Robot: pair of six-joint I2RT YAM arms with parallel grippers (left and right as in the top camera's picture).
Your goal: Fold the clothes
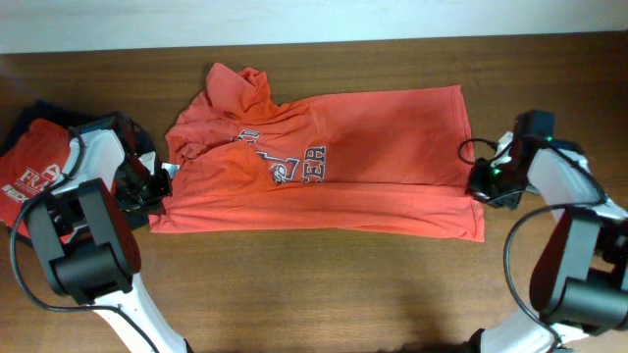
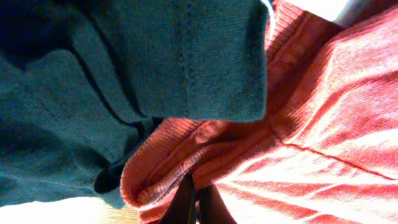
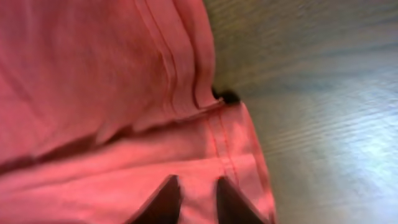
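The clothes, an orange-red T-shirt [image 1: 373,147] with grey-white lettering, lie spread across the table, the lower long edge folded up. At the shirt's left end my left gripper [image 1: 157,191] is shut on a bunched fold of orange fabric [image 2: 323,124], both fingers pressed together [image 2: 198,196]. My right gripper [image 1: 481,186] is at the right end by the hem. Its two dark fingers stand close together with nothing between them, just inside the stitched hem.
A folded red shirt with white lettering [image 1: 34,162] and a dark garment [image 1: 49,110] lie at the far left. That dark cloth [image 2: 93,74] lies right against the held corner. Bare wood table [image 3: 323,93] lies right of the hem and along the front [image 1: 314,284].
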